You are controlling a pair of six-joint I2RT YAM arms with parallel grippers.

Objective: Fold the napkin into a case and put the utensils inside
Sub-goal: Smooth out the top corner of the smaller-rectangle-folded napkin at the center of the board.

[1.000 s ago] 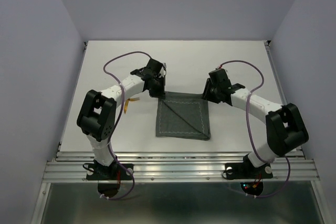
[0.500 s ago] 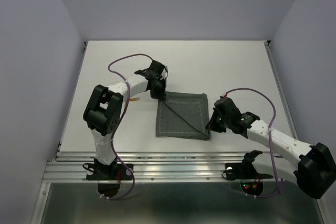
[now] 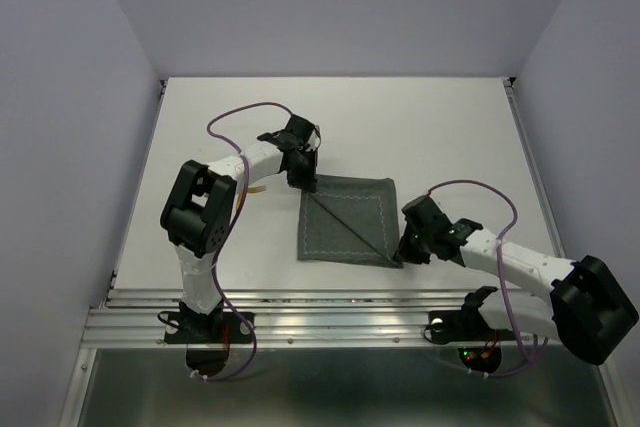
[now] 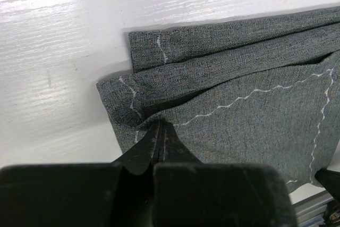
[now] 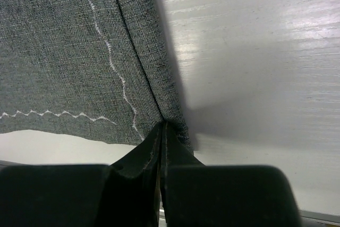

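The napkin lies flat on the white table as a dark grey-green square with light stitching and a diagonal fold line. My left gripper is shut on its far left corner; in the left wrist view the cloth puckers at the closed tips. My right gripper is shut on the near right corner, where the folded edge meets its tips. A sliver of gold utensil shows beside the left forearm, mostly hidden. No case shape is visible.
An aluminium rail runs along the near table edge, just below the napkin and the right arm. Purple cables loop over both arms. Pale walls close in the table at the left, right and back.
The right arm swung from the napkin's far right corner down to its near right corner and shut there. The left gripper kept its hold on the far left corner.
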